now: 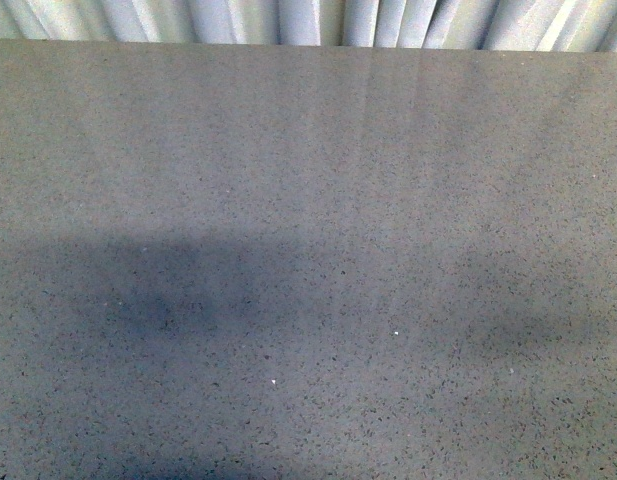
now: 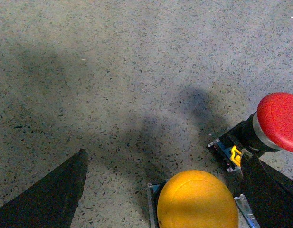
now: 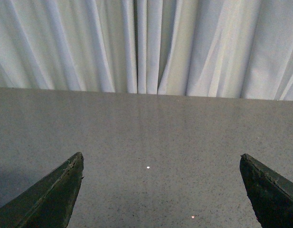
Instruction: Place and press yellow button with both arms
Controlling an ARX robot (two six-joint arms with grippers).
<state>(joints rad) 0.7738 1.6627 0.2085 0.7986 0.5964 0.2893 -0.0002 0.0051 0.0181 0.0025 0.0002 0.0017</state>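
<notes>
The yellow button (image 2: 197, 200) shows only in the left wrist view, its domed orange-yellow cap lying between the spread fingers of my left gripper (image 2: 165, 161), near the wrist. That gripper is open, and one dark finger (image 2: 51, 194) stands well apart from the cap. My right gripper (image 3: 161, 161) is open too, with bare speckled table between its fingers and nothing held. The front view shows neither arm nor the button, only the grey table (image 1: 308, 250) with two soft shadows.
A red mushroom-cap button (image 2: 279, 121) on a black body lies on the table just beside the yellow one, touching or nearly touching the other left finger. Pleated white curtains (image 3: 146, 42) hang behind the table's far edge.
</notes>
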